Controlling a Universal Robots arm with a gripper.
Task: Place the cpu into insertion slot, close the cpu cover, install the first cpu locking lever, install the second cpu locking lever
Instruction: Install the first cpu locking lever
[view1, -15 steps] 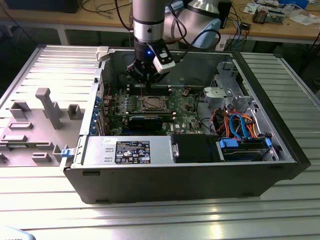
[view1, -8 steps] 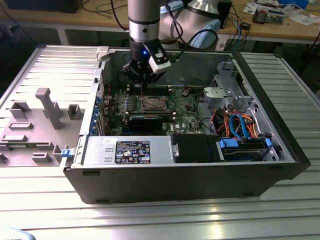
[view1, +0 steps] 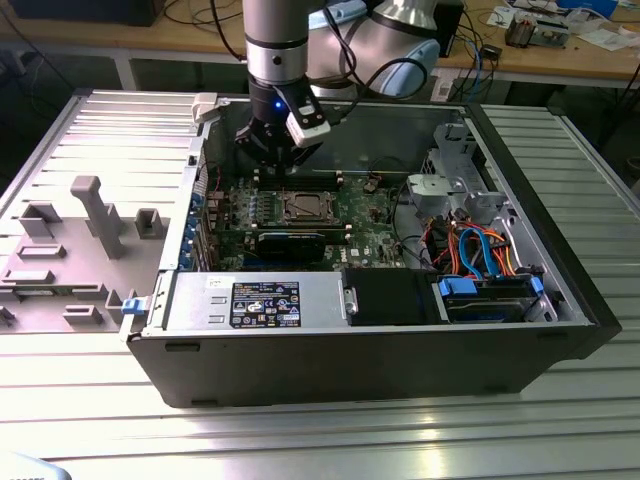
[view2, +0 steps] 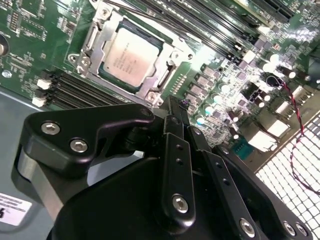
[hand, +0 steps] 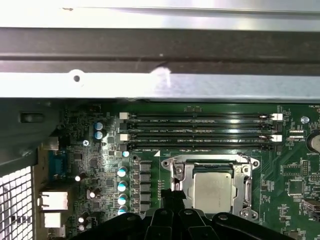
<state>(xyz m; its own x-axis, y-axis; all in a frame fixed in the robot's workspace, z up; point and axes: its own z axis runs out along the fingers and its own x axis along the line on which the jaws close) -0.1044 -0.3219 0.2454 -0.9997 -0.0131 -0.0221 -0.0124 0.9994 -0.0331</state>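
Observation:
The cpu (view2: 129, 56) (hand: 212, 190) lies flat in the insertion slot (view1: 303, 207) on the green motherboard, its silvery-tan top facing up. The cpu cover (view2: 167, 75) (hand: 246, 186) lies down around the chip's edges, framing it. My gripper (view2: 176, 106) (hand: 173, 193) hovers above the board just beside the socket's edge, its two black fingers pressed together with nothing between them. In the exterior view the gripper (view1: 268, 150) hangs over the back of the open case, a little behind the socket and toward the exterior view's left. I cannot tell how the locking levers stand.
Long memory slots (hand: 200, 132) run beside the socket, toward the case's back wall (hand: 160, 85). A black card (view1: 290, 242) sits in front of the socket, with the power supply (view1: 265, 300) nearer still. The drive cage (view1: 460, 190) and cables (view1: 480, 250) stand at the exterior view's right.

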